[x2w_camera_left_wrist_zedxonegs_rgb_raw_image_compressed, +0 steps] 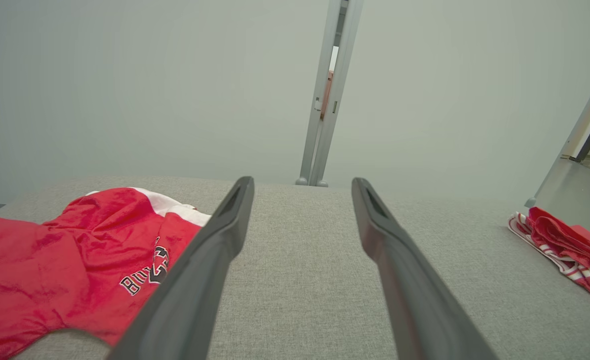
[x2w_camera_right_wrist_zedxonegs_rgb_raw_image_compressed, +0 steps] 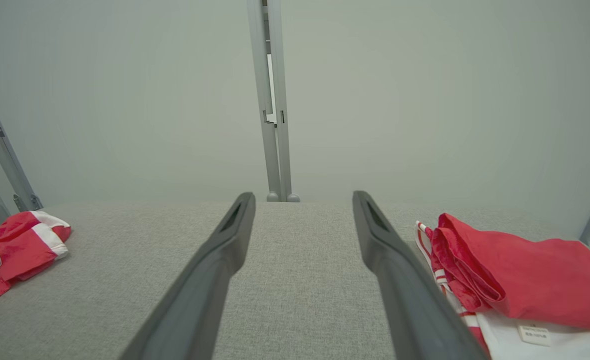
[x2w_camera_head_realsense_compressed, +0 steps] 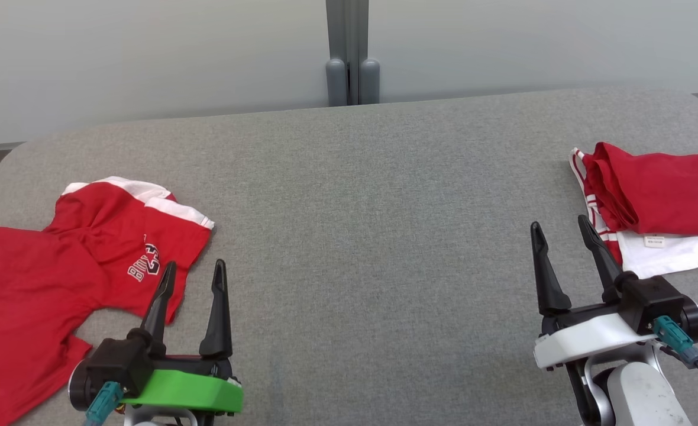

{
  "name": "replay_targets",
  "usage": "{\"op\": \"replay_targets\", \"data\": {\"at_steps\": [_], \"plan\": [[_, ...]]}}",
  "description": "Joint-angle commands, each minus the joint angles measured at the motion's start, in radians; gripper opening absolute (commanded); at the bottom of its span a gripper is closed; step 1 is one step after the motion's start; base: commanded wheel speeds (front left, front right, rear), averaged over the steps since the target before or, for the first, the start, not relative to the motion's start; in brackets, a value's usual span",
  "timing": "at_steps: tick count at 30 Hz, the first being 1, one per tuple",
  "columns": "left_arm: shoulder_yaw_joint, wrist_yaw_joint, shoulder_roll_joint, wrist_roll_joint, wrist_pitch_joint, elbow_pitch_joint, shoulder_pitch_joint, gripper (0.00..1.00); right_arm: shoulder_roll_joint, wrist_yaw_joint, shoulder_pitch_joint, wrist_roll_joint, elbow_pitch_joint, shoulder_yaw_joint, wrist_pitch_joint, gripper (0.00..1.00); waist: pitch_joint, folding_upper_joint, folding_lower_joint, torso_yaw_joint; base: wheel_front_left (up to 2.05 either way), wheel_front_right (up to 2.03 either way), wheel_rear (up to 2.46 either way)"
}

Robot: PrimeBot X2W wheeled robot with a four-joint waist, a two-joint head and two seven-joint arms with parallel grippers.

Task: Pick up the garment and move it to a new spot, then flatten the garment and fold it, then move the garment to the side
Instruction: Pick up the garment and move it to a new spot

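Observation:
A crumpled red garment [x2w_camera_head_realsense_compressed: 77, 254] with white trim and dark lettering lies at the left of the grey padded table [x2w_camera_head_realsense_compressed: 355, 207]; its plain red part runs off the left edge of the head view. It also shows in the left wrist view as the garment [x2w_camera_left_wrist_zedxonegs_rgb_raw_image_compressed: 75, 250] and, far left, in the right wrist view as the garment [x2w_camera_right_wrist_zedxonegs_rgb_raw_image_compressed: 10, 245]. My left gripper [x2w_camera_head_realsense_compressed: 195, 264] hovers open just right of it, its left finger over the garment's edge, nothing between the fingers [x2w_camera_left_wrist_zedxonegs_rgb_raw_image_compressed: 215, 250]. My right gripper [x2w_camera_head_realsense_compressed: 559, 222] stands open and empty at the lower right.
A folded stack of red, white and striped clothes [x2w_camera_head_realsense_compressed: 656, 189] lies at the table's right edge, just right of my right gripper; the stack [x2w_camera_right_wrist_zedxonegs_rgb_raw_image_compressed: 515, 270] is close to its right finger. A grey post [x2w_camera_head_realsense_compressed: 349, 53] and pale wall stand behind the table.

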Motion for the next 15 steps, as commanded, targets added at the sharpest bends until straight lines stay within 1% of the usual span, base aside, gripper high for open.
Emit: {"op": "replay_targets", "data": {"at_steps": [1, 8, 10, 15], "plan": [[0.001, 0.001, 0.001, -0.003, 0.000, 0.003, 0.007, 1.00, -0.001, -0.001, 0.000, 0.005, 0.001, 0.000, -0.003, 1.00, 0.000, 0.0000, 0.0000, 0.001, 0.00, 0.00, 0.00], [0.004, -0.002, 0.001, 0.001, 0.000, 0.006, 0.003, 1.00, -0.001, -0.001, 0.000, 0.014, 0.005, 0.003, -0.003, 1.00, 0.005, 0.0000, 0.0000, 0.013, 0.00, 0.00, 0.00], [0.011, 0.005, 0.001, -0.017, 0.000, 0.009, 0.000, 1.00, -0.001, -0.001, -0.001, 0.016, 0.004, 0.012, -0.003, 1.00, 0.008, 0.0000, 0.0000, 0.023, 0.00, 0.00, 0.00], [0.017, 0.005, 0.001, -0.011, 0.000, 0.020, -0.013, 1.00, -0.001, -0.001, 0.002, 0.021, 0.013, 0.032, -0.003, 1.00, 0.015, 0.0000, 0.0000, 0.068, 0.00, 0.00, 0.00]]}}
